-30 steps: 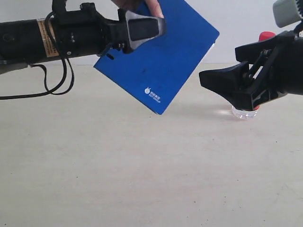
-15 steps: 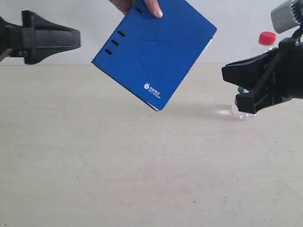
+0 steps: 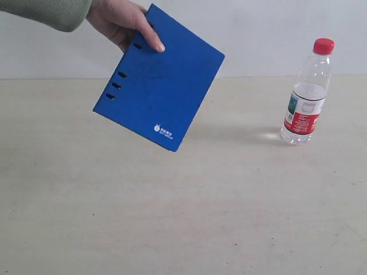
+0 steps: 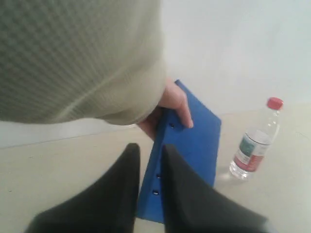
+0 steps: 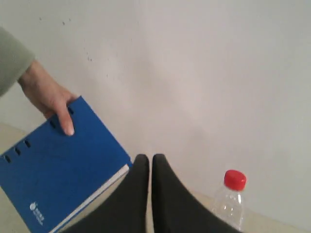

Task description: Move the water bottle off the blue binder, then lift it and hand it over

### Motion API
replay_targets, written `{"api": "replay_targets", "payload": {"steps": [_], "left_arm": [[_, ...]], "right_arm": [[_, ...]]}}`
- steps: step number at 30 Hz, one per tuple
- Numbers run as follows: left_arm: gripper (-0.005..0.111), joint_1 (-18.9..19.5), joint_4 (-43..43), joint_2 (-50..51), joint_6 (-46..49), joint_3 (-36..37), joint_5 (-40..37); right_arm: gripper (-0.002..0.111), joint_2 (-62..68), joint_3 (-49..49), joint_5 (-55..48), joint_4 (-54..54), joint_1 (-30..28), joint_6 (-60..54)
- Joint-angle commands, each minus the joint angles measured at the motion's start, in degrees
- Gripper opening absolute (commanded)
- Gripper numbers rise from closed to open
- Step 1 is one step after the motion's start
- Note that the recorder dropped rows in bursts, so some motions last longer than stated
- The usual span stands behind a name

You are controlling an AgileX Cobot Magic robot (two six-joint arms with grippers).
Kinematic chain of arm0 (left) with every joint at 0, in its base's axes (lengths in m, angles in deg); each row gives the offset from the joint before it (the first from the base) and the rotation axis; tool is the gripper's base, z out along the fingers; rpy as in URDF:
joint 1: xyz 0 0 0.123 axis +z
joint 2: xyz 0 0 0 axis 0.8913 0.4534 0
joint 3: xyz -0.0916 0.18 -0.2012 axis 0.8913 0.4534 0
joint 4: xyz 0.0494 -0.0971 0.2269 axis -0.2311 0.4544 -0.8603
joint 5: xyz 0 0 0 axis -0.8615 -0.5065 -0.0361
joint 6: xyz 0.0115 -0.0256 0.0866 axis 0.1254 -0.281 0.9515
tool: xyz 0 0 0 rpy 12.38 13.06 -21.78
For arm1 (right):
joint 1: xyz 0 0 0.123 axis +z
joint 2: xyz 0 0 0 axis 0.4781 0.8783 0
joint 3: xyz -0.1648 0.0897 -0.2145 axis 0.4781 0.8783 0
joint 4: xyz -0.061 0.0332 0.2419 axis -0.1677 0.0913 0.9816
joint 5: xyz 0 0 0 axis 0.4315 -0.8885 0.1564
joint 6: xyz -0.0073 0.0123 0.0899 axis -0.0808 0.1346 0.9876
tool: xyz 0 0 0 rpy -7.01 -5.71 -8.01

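The blue binder (image 3: 160,74) hangs tilted in the air, held at its top corner by a person's hand (image 3: 120,23). Neither gripper touches it. The water bottle (image 3: 305,97) stands upright on the table at the right, red cap up, apart from the binder. Neither gripper shows in the exterior view. In the left wrist view my left gripper (image 4: 149,148) is open by a narrow gap, and the binder (image 4: 194,145) and bottle (image 4: 252,145) lie well beyond it. My right gripper (image 5: 147,158) is shut on nothing, with the binder (image 5: 58,170) and bottle (image 5: 231,204) beyond.
A beige table (image 3: 183,217) runs across the scene with a pale wall (image 3: 264,34) behind it. The person's grey-green sleeve (image 3: 46,11) reaches in from the upper left and fills much of the left wrist view.
Both arms have pulled back out of the exterior view. The left gripper moved away from the binder. The hand has carried the binder left and slightly down. The bottle now stands uncovered.
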Motion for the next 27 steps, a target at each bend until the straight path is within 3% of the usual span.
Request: {"api": "replay_targets", "payload": {"steps": [1,5,13,17,27], "left_arm": [[0.006,0.2,0.0,-5.2,1.8,0.7,7.4],[0.005,0.2,0.0,-14.1,1.1,1.6,6.2],[0.005,0.2,0.0,-34.2,0.3,9.9,-10.6],[0.005,0.2,0.4,-43.1,-0.1,13.2,-15.5],[0.005,0.2,0.6,-43.4,-0.1,13.7,-14.5]], "right_arm": [[0.0,-12.5,3.3,1.6,0.7,0.1,3.0],[0.0,-21.9,7.2,4.5,0.7,0.1,4.3],[0.0,-22.6,9.9,6.6,0.9,0.1,4.8],[0.0,-22.6,9.9,6.7,0.9,0.1,4.8],[0.0,-22.6,9.8,6.6,0.9,0.1,4.8]]}}
